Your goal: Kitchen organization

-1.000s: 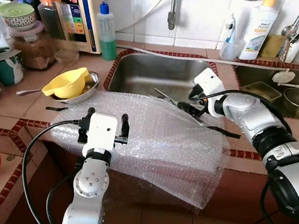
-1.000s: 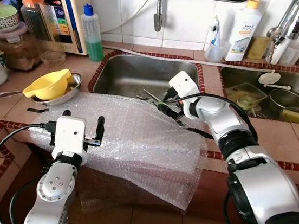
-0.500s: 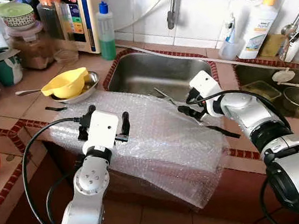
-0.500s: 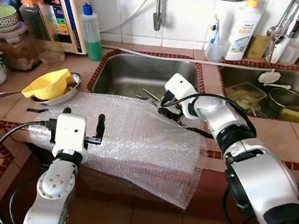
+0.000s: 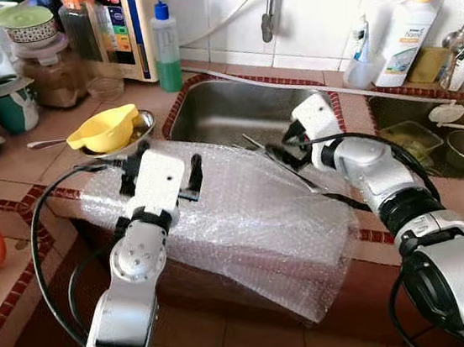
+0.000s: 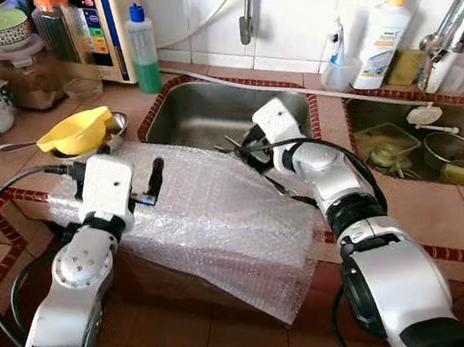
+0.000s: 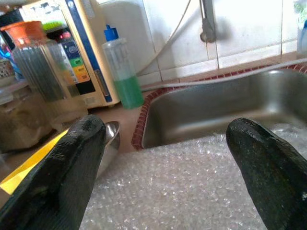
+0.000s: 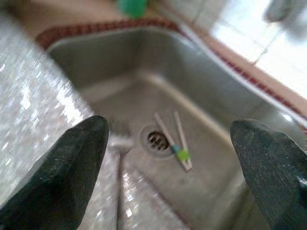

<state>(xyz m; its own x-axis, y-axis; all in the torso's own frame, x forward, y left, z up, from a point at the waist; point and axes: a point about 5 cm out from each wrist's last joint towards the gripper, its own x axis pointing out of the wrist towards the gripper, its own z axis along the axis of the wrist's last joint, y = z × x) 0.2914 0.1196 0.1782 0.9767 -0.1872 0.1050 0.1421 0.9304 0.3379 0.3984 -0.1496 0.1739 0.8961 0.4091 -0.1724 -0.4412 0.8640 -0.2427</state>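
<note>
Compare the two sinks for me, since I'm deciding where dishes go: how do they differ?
The left sink has its front edge covered by bubble wrap and holds a few thin utensils by the drain. The right sink is uncovered and holds containers and a strainer. Both are steel, edged with red tile.

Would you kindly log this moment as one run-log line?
left gripper: open, over bubble wrap | right gripper: open, at sink edge | tongs: lying in sink by drain

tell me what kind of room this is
A home kitchen, most likely: a steel sink set in a tiled counter, a green dish soap bottle beside it, and a second basin holding dishes. Bubble wrap drapes the counter edge.
</note>
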